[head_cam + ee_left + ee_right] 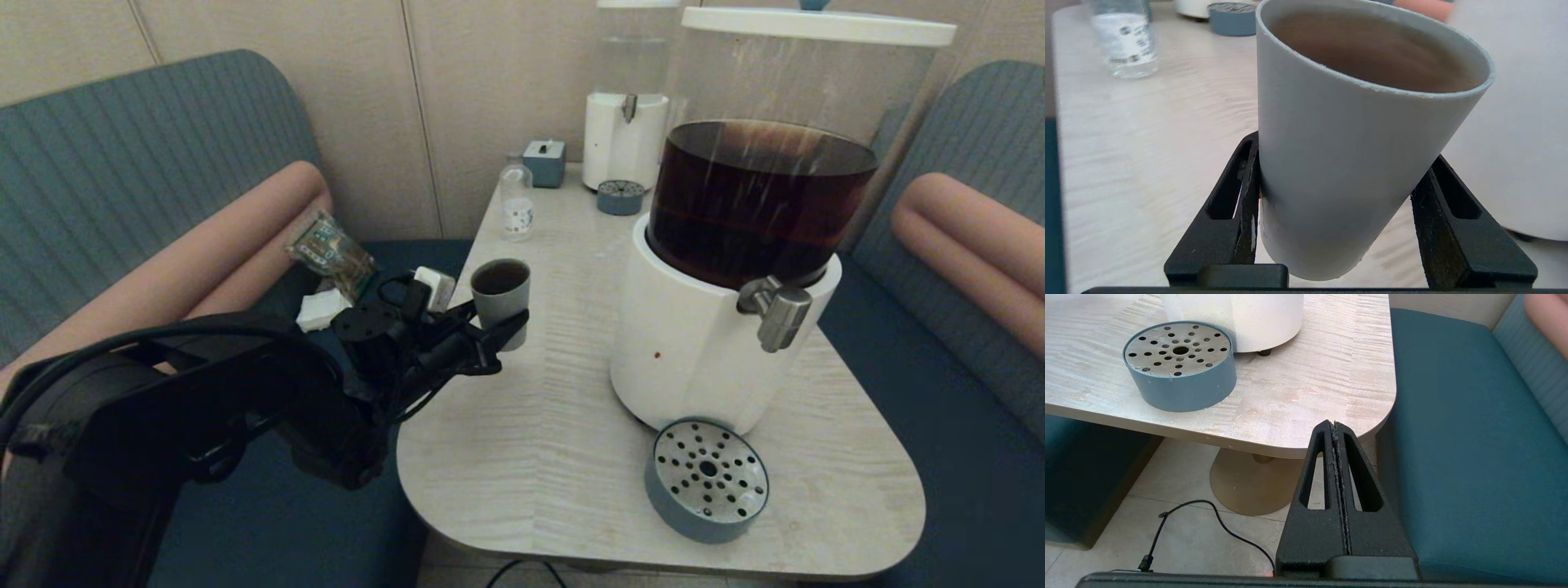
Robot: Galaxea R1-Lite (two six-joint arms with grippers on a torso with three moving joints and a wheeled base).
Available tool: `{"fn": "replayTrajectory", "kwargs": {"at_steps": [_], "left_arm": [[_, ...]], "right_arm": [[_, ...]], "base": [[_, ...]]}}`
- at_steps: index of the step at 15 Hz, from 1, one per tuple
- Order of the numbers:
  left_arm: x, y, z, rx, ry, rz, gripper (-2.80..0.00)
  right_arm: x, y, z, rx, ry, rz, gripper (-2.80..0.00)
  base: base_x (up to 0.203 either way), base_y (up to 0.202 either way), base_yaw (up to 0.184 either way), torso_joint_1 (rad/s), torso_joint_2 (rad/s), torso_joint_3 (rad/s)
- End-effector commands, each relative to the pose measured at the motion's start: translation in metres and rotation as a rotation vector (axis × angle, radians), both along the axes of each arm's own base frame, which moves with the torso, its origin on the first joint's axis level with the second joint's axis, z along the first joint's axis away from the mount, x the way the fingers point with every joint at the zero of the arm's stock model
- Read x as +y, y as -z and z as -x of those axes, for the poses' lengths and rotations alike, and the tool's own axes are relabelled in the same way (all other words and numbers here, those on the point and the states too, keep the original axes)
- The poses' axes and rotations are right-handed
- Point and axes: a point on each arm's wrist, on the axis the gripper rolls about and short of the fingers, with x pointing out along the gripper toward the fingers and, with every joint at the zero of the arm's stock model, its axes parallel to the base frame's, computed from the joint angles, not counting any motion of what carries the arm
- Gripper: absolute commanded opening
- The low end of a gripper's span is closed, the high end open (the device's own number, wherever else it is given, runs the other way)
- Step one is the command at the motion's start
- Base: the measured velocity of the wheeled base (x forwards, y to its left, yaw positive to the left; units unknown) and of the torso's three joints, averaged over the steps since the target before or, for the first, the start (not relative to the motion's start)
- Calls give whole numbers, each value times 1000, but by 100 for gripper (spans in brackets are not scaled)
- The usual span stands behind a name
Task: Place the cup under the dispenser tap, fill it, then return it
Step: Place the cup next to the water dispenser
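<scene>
**Filled cup held at the table's left edge, well clear of the tap**

The left gripper (498,331) reaches in from the robot's left side, over the left edge of the pale wood-grain table (571,457). Its black fingers (1241,204) are clamped on either side of the lower half of the cup (500,298), which holds dark brown liquid close to its rim. In the left wrist view the cup leans relative to the fingers; whether its base touches the tabletop cannot be told.

The cup sits near the table's left border, with the blue bench seat (286,523) just beyond that edge. Between the cup and the large dispenser (718,327) lies an open strip of bare tabletop. The dispenser tap (777,310) juts out from the white base toward the near right, well apart from the cup. Below it, near the table's front edge, stands the round blue drip tray (706,480) with its perforated metal top.

Farther back along the left side stands a small clear bottle (517,200), then a small blue box (544,162), a second drip tray (620,196) and a narrower dispenser (627,122).

The right gripper (1336,426) hangs off the table's near right rounded corner, above the floor and beside the right bench seat (1453,437), its two fingers pressed together on nothing.
</scene>
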Motion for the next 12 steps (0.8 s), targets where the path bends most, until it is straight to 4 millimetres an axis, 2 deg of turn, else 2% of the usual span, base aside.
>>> {"fn": "replayTrajectory", "kwargs": {"at_steps": [1, 12], "left_arm": [[0, 9, -4, 9, -2, -3, -280], [7, 17, -6, 29, -19, -4, -280]], "right_arm": [[0, 0, 0, 0, -1, 1, -280], [0, 0, 0, 0, -1, 1, -280]], "base": [[0, 0, 0, 0, 0, 0], [0, 0, 0, 0, 0, 0]]}}
